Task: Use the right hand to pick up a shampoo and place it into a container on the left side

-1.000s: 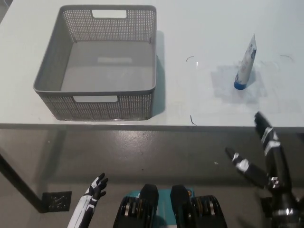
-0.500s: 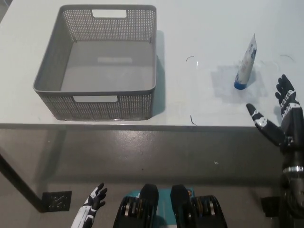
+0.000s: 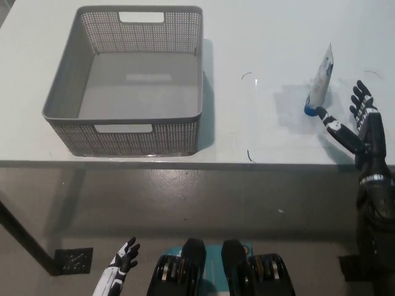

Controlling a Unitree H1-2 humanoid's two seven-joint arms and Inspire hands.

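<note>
Shampoo within reach of the right hand

Shampoo tube stands cap-down on the white table, just left of the black right hand, whose spread fingers hold nothing; one fingertip nearly meets the blue cap. Well off to the left sits the grey basket. Low at the bottom left, the white left hand hangs below the table, fingers loosely apart.

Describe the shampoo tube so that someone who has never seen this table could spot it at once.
On the white table, look right of the grey perforated plastic basket, toward the far right. There a slim white tube with blue print stands upright on its blue cap, its flat crimped end on top. It is the only standing thing there, with the open black right hand just beside its base.
</note>
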